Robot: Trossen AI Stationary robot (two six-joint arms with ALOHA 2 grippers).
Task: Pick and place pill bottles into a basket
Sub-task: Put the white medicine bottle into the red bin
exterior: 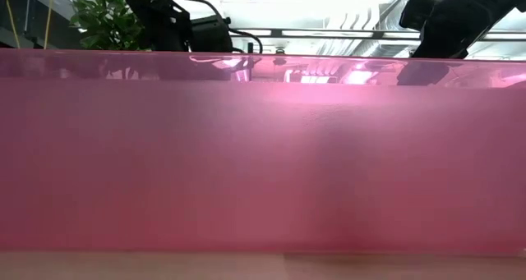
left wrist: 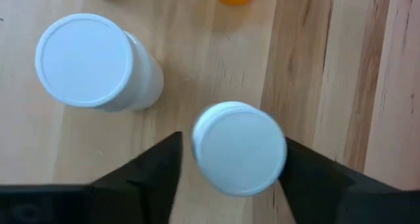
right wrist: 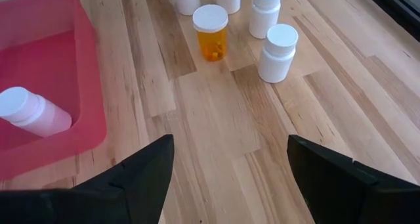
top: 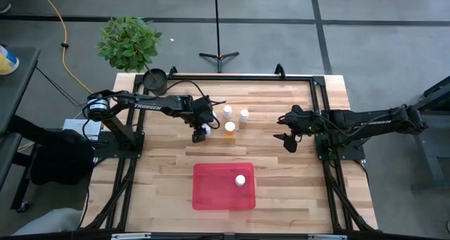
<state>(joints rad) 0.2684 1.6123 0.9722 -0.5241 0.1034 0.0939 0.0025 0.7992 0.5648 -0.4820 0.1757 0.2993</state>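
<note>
Matt wooden table [top: 281,169]; translucent red plastic basket [top: 211,194].

No text, label, brand or number can be read on any bottle here.

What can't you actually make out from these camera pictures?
- Low view: the red tray's wall fills the picture, hiding the table and every bottle.
- Left wrist view: whether the left tool already grips the white-capped bottle; its cap hides any contact.
- High view: bottle labels, too small.
</note>
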